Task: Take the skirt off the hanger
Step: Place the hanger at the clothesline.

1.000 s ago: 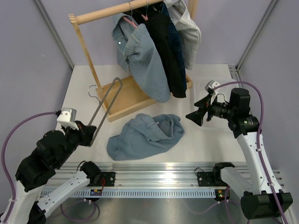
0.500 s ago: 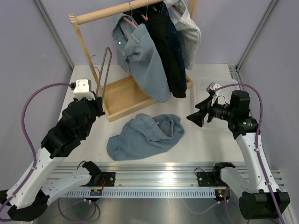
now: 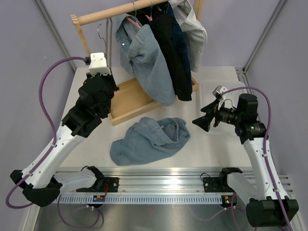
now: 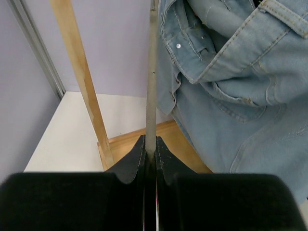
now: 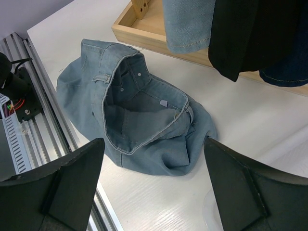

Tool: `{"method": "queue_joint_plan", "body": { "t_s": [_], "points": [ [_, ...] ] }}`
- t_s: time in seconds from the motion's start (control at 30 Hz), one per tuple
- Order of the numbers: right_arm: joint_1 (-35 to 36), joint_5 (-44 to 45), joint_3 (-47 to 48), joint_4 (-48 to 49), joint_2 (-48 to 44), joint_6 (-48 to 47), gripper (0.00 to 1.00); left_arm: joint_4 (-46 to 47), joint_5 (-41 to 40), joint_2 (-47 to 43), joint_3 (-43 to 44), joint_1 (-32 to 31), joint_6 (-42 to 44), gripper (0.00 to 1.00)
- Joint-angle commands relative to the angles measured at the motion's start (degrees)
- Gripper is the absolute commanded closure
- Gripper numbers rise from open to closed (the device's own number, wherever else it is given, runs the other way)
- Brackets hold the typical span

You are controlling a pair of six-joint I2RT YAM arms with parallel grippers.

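Left tool (image 4: 150, 143) was pinched tight on the hanger (image 4: 152, 72), a bare wire one w/ nothing on it. It was held upright beside the rack's left post (image 4: 82, 82), hook end up near the top rail (image 3: 120, 10); couldn't tell if the hook touched the rail. Skirt (image 3: 149, 139), light denim, lay off the hanger in a crumpled heap on the counter (image 3: 216, 144), just in front of the rack's wooden base tray (image 3: 130, 98), approx. midway btwn the two arms. Wrist view showed its waistband gaping open, inside facing up. Right tool (image 5: 153, 144) hung above the counter to the skirt's right w/ fingers spread wide, holding nothing, pointed at the skirt and well apart from it. On the rail hung a denim garment (image 3: 144, 57), a black garment (image 3: 173, 53) and a pale one (image 3: 192, 24), bunched at the right end. The denim garment hung just beside the hanger.
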Motion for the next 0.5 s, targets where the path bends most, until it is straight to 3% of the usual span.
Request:
{"method": "queue_joint_plan", "body": {
  "t_s": [0.0,0.47],
  "points": [
    [-0.6,-1.2,0.2,0.6,-1.3,-1.1,0.08,8.3,-4.3,2.5,5.0,0.8,2.6,1.00],
    [-0.9,-1.7,0.4,-0.2,-2.0,-1.9,0.08,10.8,-13.0,13.4,13.0,5.3,3.4,1.00]
  ]
}}
